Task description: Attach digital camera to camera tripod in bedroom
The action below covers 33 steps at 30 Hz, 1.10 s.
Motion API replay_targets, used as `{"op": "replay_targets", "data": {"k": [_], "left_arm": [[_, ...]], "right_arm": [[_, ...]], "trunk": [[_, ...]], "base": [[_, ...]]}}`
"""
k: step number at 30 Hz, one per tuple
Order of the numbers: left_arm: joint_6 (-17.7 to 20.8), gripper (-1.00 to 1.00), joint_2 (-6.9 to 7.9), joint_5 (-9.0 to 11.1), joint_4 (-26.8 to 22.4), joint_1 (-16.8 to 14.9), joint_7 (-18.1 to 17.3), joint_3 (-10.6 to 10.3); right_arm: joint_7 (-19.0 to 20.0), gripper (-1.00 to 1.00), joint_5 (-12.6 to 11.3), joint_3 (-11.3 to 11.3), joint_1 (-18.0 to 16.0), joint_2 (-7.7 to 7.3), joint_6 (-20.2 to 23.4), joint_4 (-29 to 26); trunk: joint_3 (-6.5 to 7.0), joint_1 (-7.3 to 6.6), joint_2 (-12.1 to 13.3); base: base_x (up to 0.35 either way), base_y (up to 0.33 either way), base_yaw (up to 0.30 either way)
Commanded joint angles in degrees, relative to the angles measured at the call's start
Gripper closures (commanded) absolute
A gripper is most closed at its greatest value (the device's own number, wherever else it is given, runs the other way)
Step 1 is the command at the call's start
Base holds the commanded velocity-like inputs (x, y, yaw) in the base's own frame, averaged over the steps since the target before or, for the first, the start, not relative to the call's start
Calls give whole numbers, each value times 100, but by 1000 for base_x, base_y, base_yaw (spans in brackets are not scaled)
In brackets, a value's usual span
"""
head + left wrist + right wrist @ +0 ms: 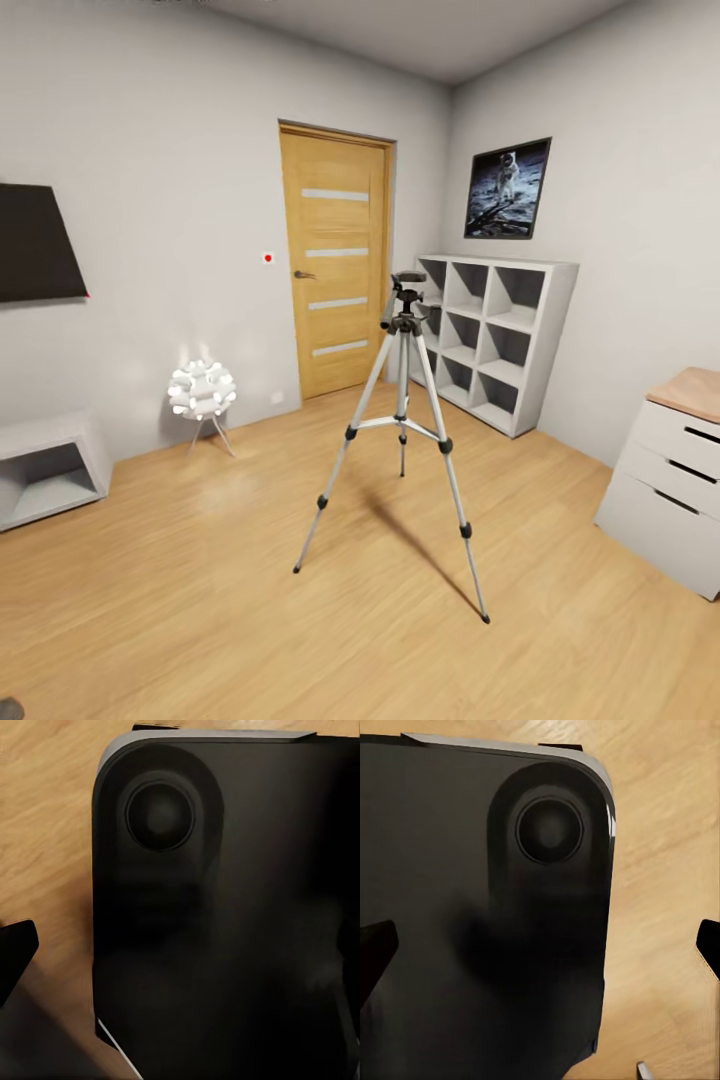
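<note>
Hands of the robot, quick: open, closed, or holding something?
Left hand: cannot be told; one dark fingertip shows.
Right hand: open, holding nothing.

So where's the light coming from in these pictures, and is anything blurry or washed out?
Head view: the camera tripod throws a soft shadow across the wooden floor toward the lower right, and the white globe lamp glows against the wall; the room's straight edges lean, as through a wide lens. Both wrist views: a dark rounded part of the robot looks murky, with little detail.
</note>
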Motion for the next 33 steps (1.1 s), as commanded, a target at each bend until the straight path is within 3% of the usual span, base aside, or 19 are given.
{"op": "replay_targets", "data": {"k": [1, 15, 23, 33], "left_arm": [[-8, -100, -1, 34, -6, 2, -1, 4], [-12, -100, -1, 33, -6, 2, -3, 5], [-9, -100, -4, 30, -6, 2, -4, 5], [-17, -100, -10, 29, -6, 2, -4, 5]], "right_arm": [[1, -100, 6, 6, 1, -1, -16, -1], [1, -100, 6, 6, 1, -1, -18, -1], [-15, -100, 0, 6, 1, -7, -31, -1], [-17, -100, -1, 6, 1, -17, -33, -1]], "trunk": [[-4, 0, -2], [-4, 0, -2], [-4, 0, -2], [-4, 0, -2]], "base": [[0, 0, 270], [0, 0, 252], [11, 30, 49], [72, 232, 3]]}}
